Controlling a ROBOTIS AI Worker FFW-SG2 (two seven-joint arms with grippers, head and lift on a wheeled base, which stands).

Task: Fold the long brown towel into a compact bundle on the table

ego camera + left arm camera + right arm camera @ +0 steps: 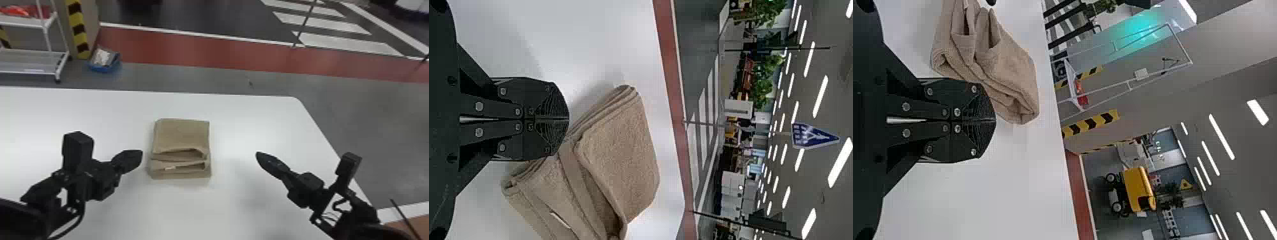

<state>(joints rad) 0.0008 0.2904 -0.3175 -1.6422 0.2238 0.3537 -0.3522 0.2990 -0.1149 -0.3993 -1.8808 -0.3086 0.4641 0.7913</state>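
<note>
The brown towel (182, 135) lies folded into a thick, roughly square bundle on the white table, its layered folds and a small pale tag toward the near side. Just left of it is my left gripper (142, 154), apart from the cloth. My right gripper (257, 153) stands farther off to the towel's right, over bare tabletop. In the left wrist view, the left gripper (568, 119) is shut with nothing between its fingers, the towel (621, 155) beyond. In the right wrist view, the right gripper (995, 120) is likewise shut and holds nothing; the towel (1003, 75) shows past it.
The white table (249, 118) extends around the towel, with its far edge behind and its right edge slanting past my right arm. On the floor beyond stand a blue bin (104, 65) and a white rack (48, 22) at the far left.
</note>
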